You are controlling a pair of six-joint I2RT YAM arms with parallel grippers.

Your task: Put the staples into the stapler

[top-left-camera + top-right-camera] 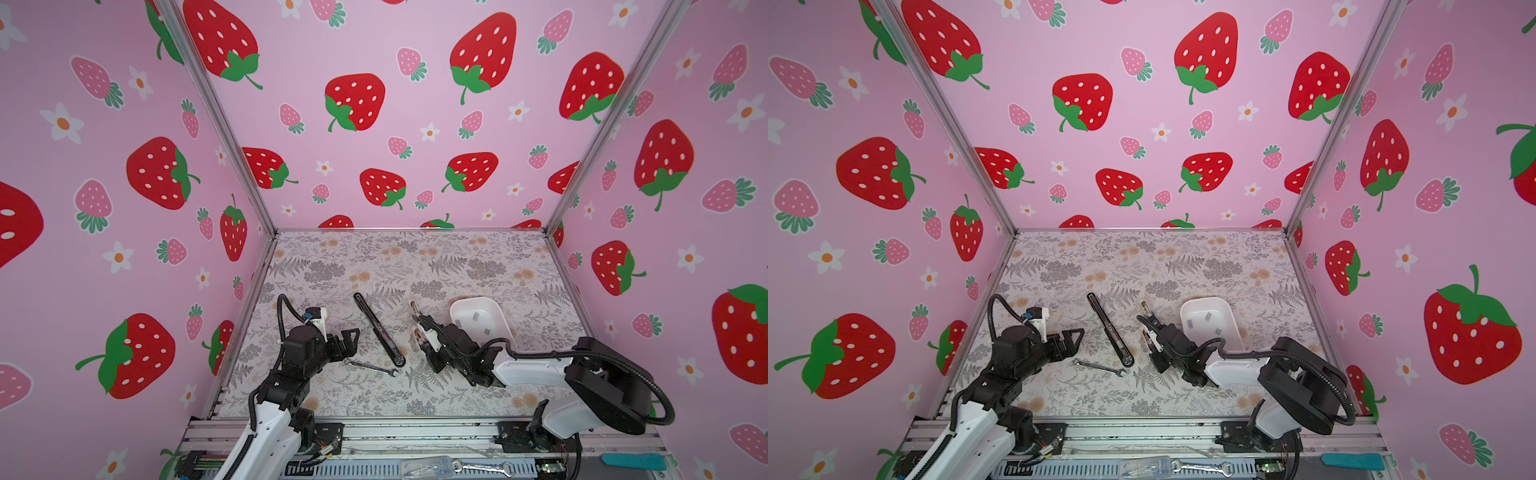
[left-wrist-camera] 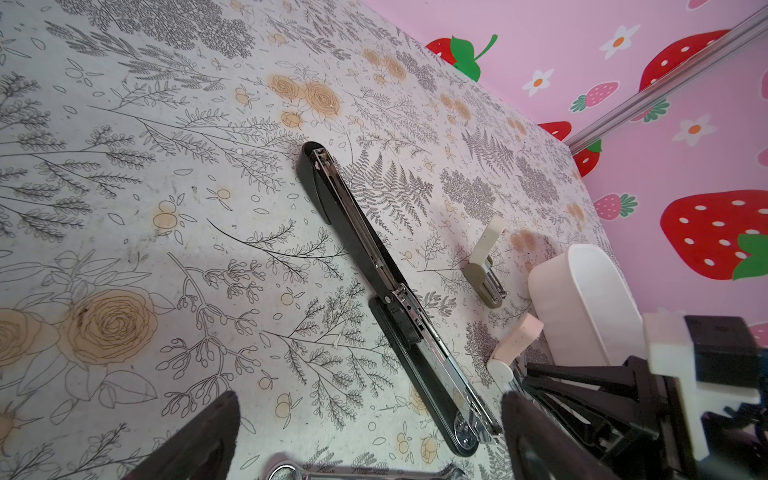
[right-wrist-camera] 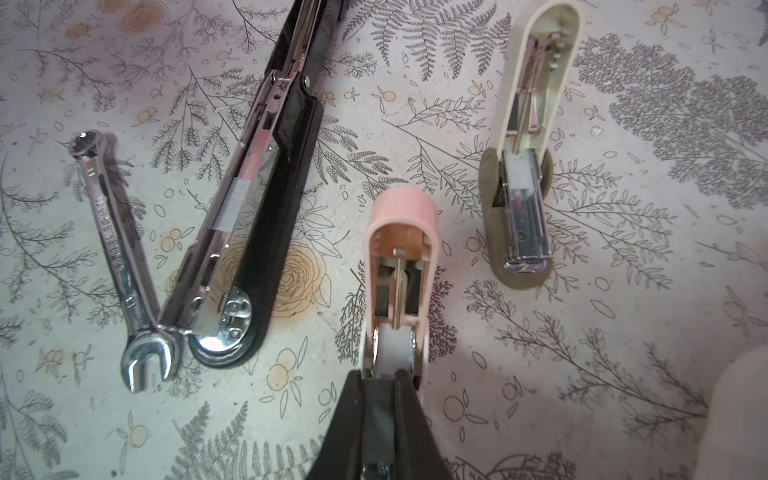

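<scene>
Presses the black fingers of the right gripper together, low over the open front of a tiny pink plastic stapler; shows a thin grey sliver between them, but cannot tell whether that is a staple strip. Reaches that arm leftward across the lower right of both top views, wrist tipped down to the floral-printed table, a tiny beige plastic stapler just beyond. Spreads the left gripper wide and unladen, pointing rightward at the long slim black desk stapler, near it but apart. Finds that stapler lying diagonally at lower centre, folded fully open, one short flat grey metal staple strip already in its silver channel; more grey staple strips in the white oblong plastic tray at lower right. Seems late in the loading: calls next for swinging the black cover back over the channel and pressing it shut while steadying the base. Should mind the silver metal spanner seemingly touching the stapler's front end.
</scene>
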